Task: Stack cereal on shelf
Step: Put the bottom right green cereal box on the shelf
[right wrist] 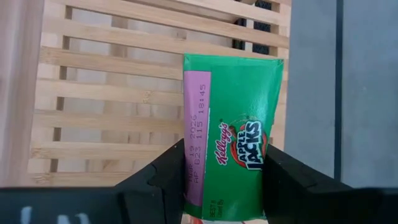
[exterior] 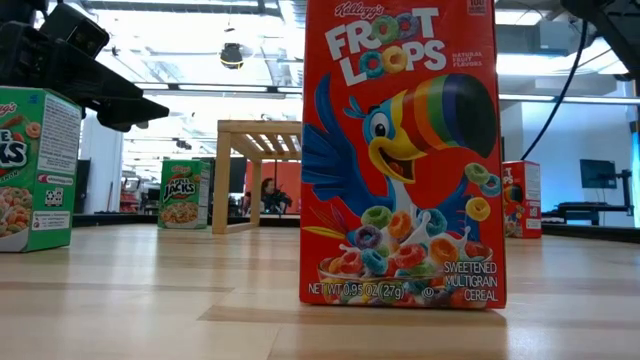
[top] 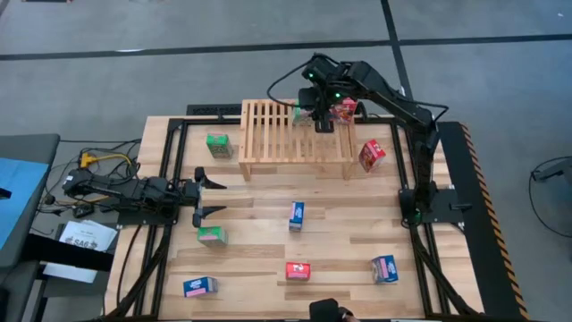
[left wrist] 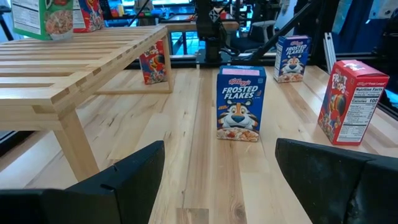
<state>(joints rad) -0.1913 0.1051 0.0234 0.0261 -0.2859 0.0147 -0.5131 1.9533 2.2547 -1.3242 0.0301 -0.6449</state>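
Right gripper [right wrist: 221, 177] pinching green Apple Jacks box [right wrist: 233, 134] over shelf [top: 268, 134], approx 1 o'clock on table; we judge long axis prob. across slats. Left gripper [top: 213, 197] spread, idle at 9 o'clock.

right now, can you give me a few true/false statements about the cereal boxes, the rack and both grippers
1. The right gripper is shut on a green Apple Jacks box above the wooden rack. True.
2. The left gripper holds a blue box. False: it is open and empty, low over the table in front of the rack.
3. A red box already sits on the rack's top. True.
4. The Frosted Flakes box lies flat. False: it stands upright on the table.
5. Every box is on the rack. False: several stand on the table.
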